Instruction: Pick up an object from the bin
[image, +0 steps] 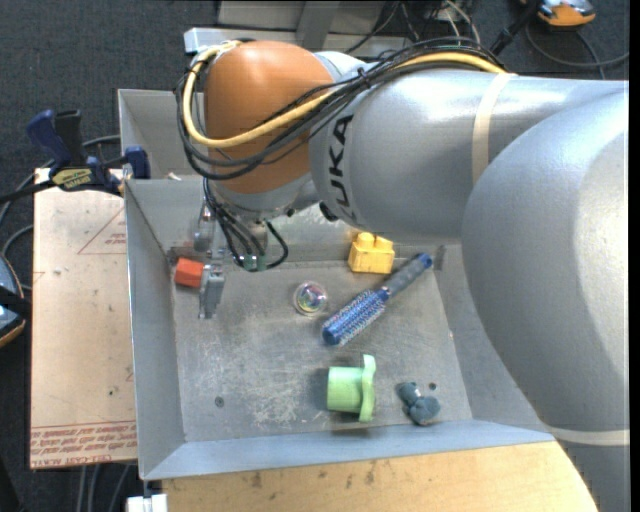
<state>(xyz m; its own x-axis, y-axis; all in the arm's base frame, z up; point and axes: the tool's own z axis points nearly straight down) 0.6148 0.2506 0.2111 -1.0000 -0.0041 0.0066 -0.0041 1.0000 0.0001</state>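
Note:
My gripper (211, 292) hangs below the arm's orange cover, low in the bin's left part. A small orange-red block (186, 272) lies against the sloping left wall, right beside the gripper on its left and touching or nearly touching it. A small shiny round thing (309, 297) lies on the bin floor to the gripper's right.
A yellow block (370, 254) sits at the back, with a blue bristled brush (372, 302) lying slantwise before it. A light green spool-like piece (350, 389) and a small grey-blue figure (418, 403) lie near the front wall. The arm covers the bin's back right.

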